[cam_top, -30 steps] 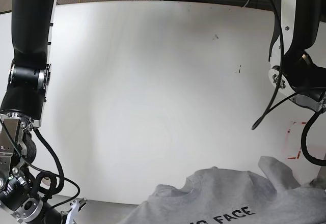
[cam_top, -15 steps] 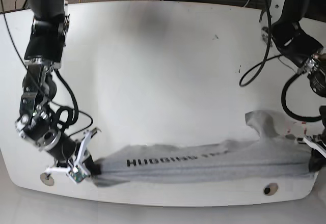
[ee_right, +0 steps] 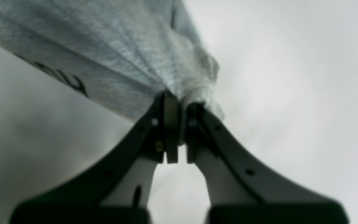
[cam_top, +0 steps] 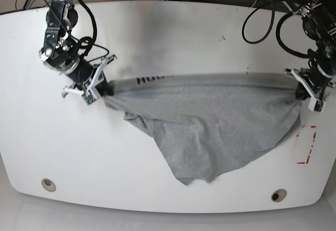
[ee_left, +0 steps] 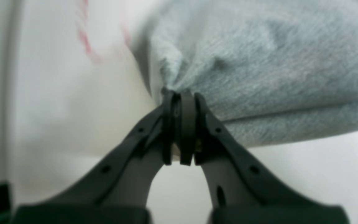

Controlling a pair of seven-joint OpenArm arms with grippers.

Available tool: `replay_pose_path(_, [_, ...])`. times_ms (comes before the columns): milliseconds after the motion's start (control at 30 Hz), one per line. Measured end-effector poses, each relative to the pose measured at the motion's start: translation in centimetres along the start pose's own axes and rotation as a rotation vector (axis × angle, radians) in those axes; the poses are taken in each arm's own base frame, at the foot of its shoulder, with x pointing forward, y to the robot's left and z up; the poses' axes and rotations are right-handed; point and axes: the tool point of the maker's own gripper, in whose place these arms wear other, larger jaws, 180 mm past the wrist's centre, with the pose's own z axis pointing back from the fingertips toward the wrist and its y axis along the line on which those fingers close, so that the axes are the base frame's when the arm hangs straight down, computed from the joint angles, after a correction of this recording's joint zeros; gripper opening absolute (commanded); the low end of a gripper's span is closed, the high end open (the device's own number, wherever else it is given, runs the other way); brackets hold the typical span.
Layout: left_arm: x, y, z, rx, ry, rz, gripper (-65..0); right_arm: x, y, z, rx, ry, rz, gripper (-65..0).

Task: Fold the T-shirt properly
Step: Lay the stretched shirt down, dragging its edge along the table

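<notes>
The heather-grey T-shirt [cam_top: 210,121] stretches across the white table [cam_top: 168,37] between both arms, its lower part sagging to a point near the front. Black lettering shows along its top edge at the left. My right gripper [cam_top: 103,91], on the left in the base view, is shut on a bunched corner of the T-shirt [ee_right: 154,56]; its jaws [ee_right: 179,102] pinch the fabric. On the base view's right, my left gripper [cam_top: 300,91] is shut on the opposite corner of the T-shirt [ee_left: 259,62], the cloth gathered at its tips [ee_left: 180,95].
A red rectangular marking [cam_top: 306,145] sits on the table at the right edge. Two round holes [cam_top: 48,184] [cam_top: 278,195] lie near the front edge. Cables [cam_top: 262,16] run behind the table's far edge.
Both grippers carried the T-shirt from the front edge toward the far edge of the table and lowered it, and it now hangs spread between them.
</notes>
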Motion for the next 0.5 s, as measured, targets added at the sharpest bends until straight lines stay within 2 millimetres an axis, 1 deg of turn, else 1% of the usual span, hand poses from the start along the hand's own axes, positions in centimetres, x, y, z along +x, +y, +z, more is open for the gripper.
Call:
replay_pose_path(67, [-1.6, -0.5, 0.1, -0.012, 0.027, 0.0, -65.0, -1.5, 0.8, 0.3, 0.01, 0.018, -0.03, -63.6])
replay_pose_path(200, [-4.3, -0.9, 0.6, -0.023, 0.088, -0.005, -65.0, -3.4, 1.7, 0.9, 0.017, 0.042, -0.071, -63.6])
replay_pose_path(267, [-5.3, -0.6, 1.0, -0.022, 0.117, -0.02, -65.0, -4.2, 2.1, 1.3, 0.024, 0.056, -0.087, -63.6])
replay_pose_path(367, [-5.9, -0.1, 1.5, -0.015, 0.138, -0.04, -65.0, -5.3, 2.7, 1.6, 0.032, 0.08, -0.099, -63.6])
replay_pose_path(500, [-6.2, 0.2, 1.8, -0.012, 0.148, -0.051, -65.0, -6.2, 3.3, 1.9, 0.044, 0.095, -0.112, -63.6])
